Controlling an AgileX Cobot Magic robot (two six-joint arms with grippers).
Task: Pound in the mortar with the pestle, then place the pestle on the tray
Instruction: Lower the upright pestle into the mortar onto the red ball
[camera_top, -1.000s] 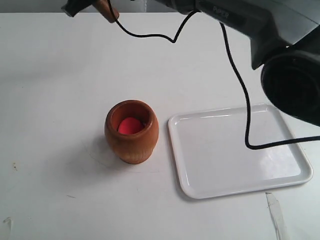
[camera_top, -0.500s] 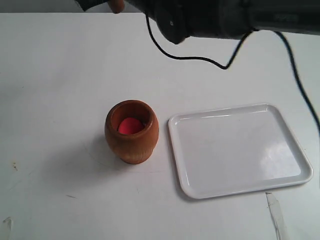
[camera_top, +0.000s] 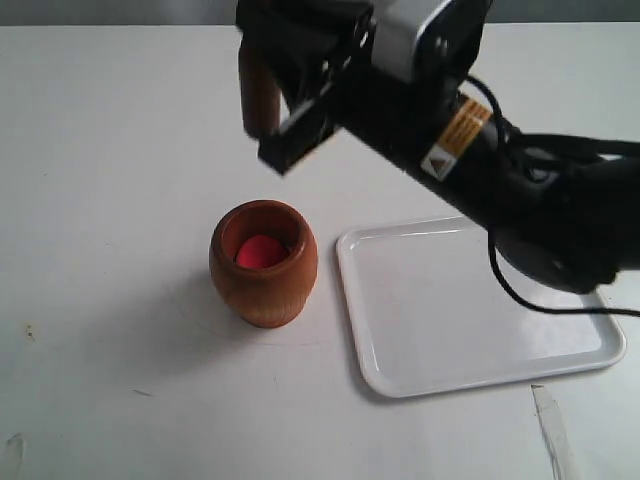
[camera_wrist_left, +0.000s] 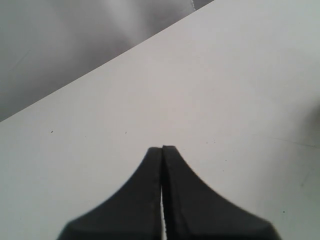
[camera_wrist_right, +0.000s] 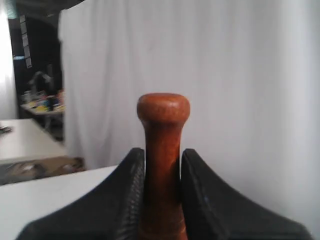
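Note:
The orange-brown mortar stands upright left of the middle of the white table, with something red inside it. In the air above and behind the mortar, my right gripper is shut on the dark-brown pestle, which is held roughly upright. The right wrist view shows the pestle's shaft clamped between the fingers of my right gripper, knob beyond the tips. The glossy white tray lies to the right of the mortar with nothing on it. My left gripper is shut on nothing over bare table, out of the exterior view.
The right arm's body and a black cable hang over the tray's far right part. A pale strip lies on the table near the front right. The table's far edge runs along the back.
The right arm has swung forward from the far edge. The pestle now hangs a little higher and closer to the mortar. Mortar and tray have not moved.

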